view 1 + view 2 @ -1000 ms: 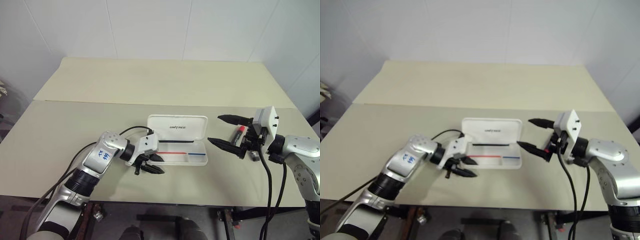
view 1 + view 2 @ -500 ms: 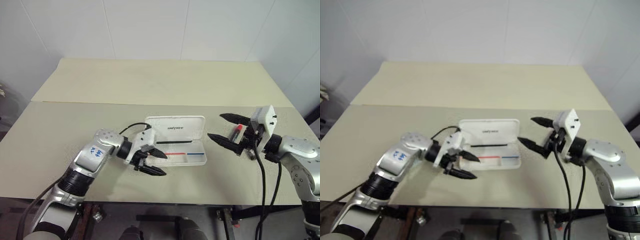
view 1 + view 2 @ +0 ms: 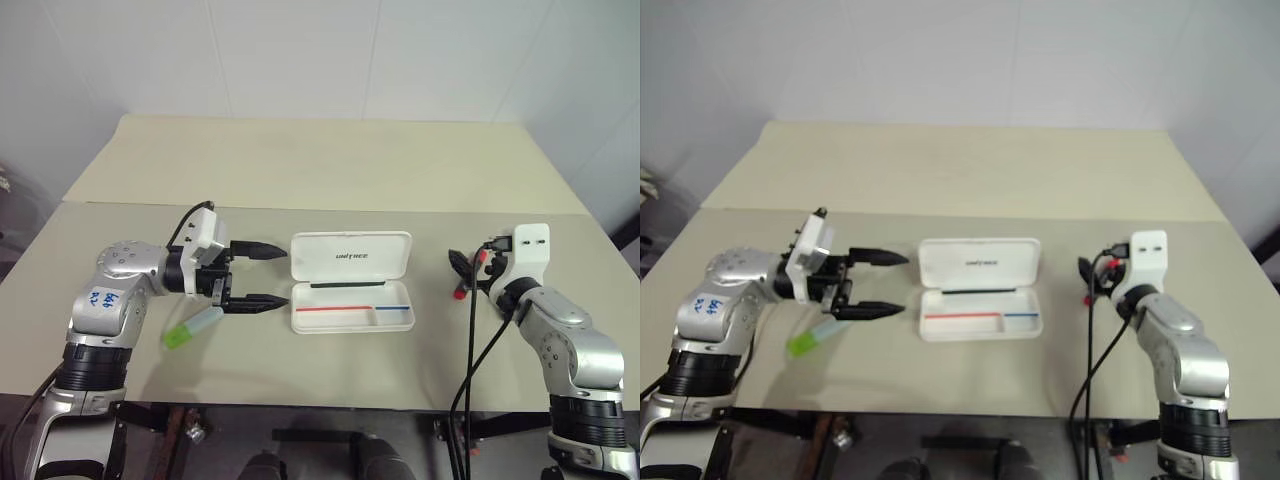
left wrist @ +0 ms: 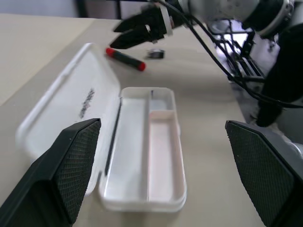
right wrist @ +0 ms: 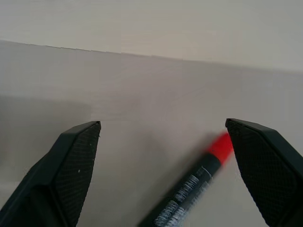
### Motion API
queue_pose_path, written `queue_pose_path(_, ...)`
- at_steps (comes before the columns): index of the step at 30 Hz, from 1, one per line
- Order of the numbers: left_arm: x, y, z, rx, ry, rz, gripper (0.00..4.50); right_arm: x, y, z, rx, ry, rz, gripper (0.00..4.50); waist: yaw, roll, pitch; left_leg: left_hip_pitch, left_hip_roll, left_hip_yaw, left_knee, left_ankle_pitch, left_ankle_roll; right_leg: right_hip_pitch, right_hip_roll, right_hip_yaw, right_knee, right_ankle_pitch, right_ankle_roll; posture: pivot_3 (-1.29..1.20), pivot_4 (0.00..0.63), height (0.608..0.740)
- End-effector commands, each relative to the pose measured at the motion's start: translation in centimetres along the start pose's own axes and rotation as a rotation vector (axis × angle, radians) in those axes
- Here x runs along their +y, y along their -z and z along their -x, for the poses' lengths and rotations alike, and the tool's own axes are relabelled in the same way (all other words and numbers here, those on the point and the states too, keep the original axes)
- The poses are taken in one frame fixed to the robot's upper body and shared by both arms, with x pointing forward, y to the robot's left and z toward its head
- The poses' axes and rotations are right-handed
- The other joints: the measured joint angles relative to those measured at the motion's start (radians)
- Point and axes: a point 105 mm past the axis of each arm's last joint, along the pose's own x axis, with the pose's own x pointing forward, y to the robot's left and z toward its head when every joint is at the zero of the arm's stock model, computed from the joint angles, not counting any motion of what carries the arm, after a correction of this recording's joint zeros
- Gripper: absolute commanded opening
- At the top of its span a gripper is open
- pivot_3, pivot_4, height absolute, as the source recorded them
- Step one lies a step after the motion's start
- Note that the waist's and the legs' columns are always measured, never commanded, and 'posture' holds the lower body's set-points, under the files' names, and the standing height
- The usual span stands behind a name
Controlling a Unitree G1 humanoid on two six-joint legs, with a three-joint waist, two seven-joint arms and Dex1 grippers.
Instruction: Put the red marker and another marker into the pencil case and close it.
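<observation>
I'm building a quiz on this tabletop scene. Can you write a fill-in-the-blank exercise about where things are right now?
1. The white hard plastic pencil case lies with its lid ____.
2. The stubby green highlighter lies on the beige table, below the ____ gripper.
3. The slim marker by the right gripper has a ____ cap.
4. The case's tray holds ____ markers.

Missing words: open; left; red; no

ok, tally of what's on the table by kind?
Markers: 2, a red marker and a green highlighter
Pencil case: 1, white and open
Small dark object beside the red marker: 1
Total: 4
</observation>
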Motion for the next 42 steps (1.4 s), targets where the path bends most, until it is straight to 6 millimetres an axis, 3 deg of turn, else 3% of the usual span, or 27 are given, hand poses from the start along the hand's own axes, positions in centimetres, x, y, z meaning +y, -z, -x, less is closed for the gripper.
queue_pose_path(1,0.7,-1.1,1.9,-0.03,-0.068,-0.057,4.49,-1.2,-0.2,0.0,-0.006,0.108,-0.022,4.5,0.001,0.0,0.0,0.0,0.0,0.0,0.0,0.0,0.0,0.0,0.0,0.0,0.0,0.0,0.0,0.0,0.15,0.74)
queue_pose_path(9,1.0,-1.0,3.4,-0.024,-0.146,-0.088,4.49,-0.4,2.7,-0.5,0.095,0.148,-0.054,4.5,-0.002,0.0,0.0,0.0,0.0,0.0,-0.001,0.0,0.0,-0.001,0.0,0.0,0.0,0.0,0.0,0.0,0.15,0.74)
queue_pose_path(14,0.8,-1.0,3.5,-0.03,-0.167,-0.095,4.5,0.8,3.8,-0.6,0.119,0.159,-0.062,2.79,-0.007,0.0,0.0,0.0,0.001,0.0,-0.001,0.0,0.0,-0.002,0.001,0.0,0.001,0.0,0.0,0.0,0.15,0.74)
queue_pose_path(20,0.9,-1.0,3.5,-0.039,-0.179,-0.101,4.5,1.9,3.5,-0.6,0.111,0.137,-0.046,0.61,-0.007,0.0,0.0,0.0,0.001,0.0,-0.001,0.0,0.0,-0.002,0.0,0.0,0.001,0.0,0.0,0.0,0.15,0.74)
queue_pose_path(25,0.7,-0.7,3.0,-0.042,-0.169,-0.096,4.5,1.5,2.3,-1.1,0.074,0.145,-0.036,0.61,-0.007,0.0,0.0,0.0,0.0,0.0,-0.001,0.0,0.0,-0.002,0.0,0.0,0.001,0.0,0.0,0.0,0.15,0.74)
queue_pose_path(27,0.7,-0.6,2.8,-0.041,-0.162,-0.097,4.5,0.9,0.8,-1.4,0.022,0.163,-0.033,0.61,-0.009,0.0,0.0,0.0,0.0,0.0,-0.001,0.0,0.0,-0.002,0.0,0.0,0.001,0.0,0.0,0.0,0.15,0.74)
queue_pose_path(30,0.8,-0.6,2.6,-0.045,-0.156,-0.098,4.5,-0.1,-2.6,-1.9,-0.108,0.164,-0.033,0.61,-0.016,0.0,0.0,-0.001,0.0,0.001,-0.001,0.0,0.0,-0.003,0.0,0.0,0.001,0.0,0.0,0.0,0.15,0.74)
queue_pose_path(32,0.8,-0.5,2.3,-0.05,-0.148,-0.096,4.5,-0.5,-6.0,-2.1,-0.236,0.118,0.014,0.61,-0.022,0.0,0.0,-0.001,0.0,0.001,-0.002,0.0,0.0,-0.003,0.0,0.0,0.001,0.0,0.0,0.0,0.15,0.74)
queue_pose_path(35,0.8,-0.1,2.0,-0.041,-0.128,-0.094,4.5,1.3,-10.0,-1.2,-0.398,-0.086,0.218,0.61,-0.025,0.001,0.0,-0.001,0.0,0.001,-0.003,0.0,0.0,-0.003,0.0,0.0,0.0,0.0,0.0,0.0,0.15,0.74)
queue_pose_path(42,1.3,0.6,2.1,-0.034,-0.127,-0.104,4.5,5.9,-11.5,2.3,-0.54,-0.609,0.512,0.61,-0.029,0.001,0.0,-0.001,0.001,0.002,-0.004,0.0,0.0,-0.003,0.001,0.0,-0.003,0.0,0.0,0.0,0.15,0.74)
